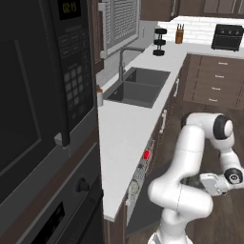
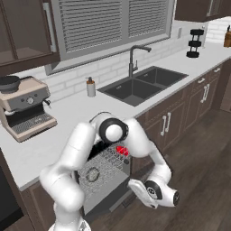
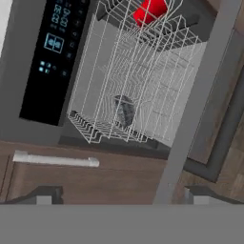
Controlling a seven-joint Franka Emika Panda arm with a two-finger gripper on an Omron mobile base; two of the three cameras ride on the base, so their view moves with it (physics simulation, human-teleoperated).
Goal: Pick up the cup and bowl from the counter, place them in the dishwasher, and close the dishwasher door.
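The dishwasher stands open under the counter (image 1: 124,128), its white wire rack (image 3: 138,81) in plain sight. The red cup (image 3: 151,10) lies at one end of the rack (image 2: 106,164), and this cup (image 2: 122,151) also shows red at the opening (image 1: 147,155). The grey bowl (image 3: 125,110) sits deeper in the rack, round and metallic (image 2: 93,174). The grey dishwasher door (image 3: 95,183) hangs partly open just in front of my gripper (image 3: 121,198). My gripper (image 2: 135,186) is open, low beside the door, holding nothing.
The dark sink (image 1: 138,86) and tap (image 2: 135,56) are set in the counter. A pale bottle (image 2: 91,86) and coffee machine (image 2: 25,108) stand at the back. The black oven and microwave (image 1: 43,95) rise on the left. Dark wooden floor (image 2: 198,153) lies open to the right.
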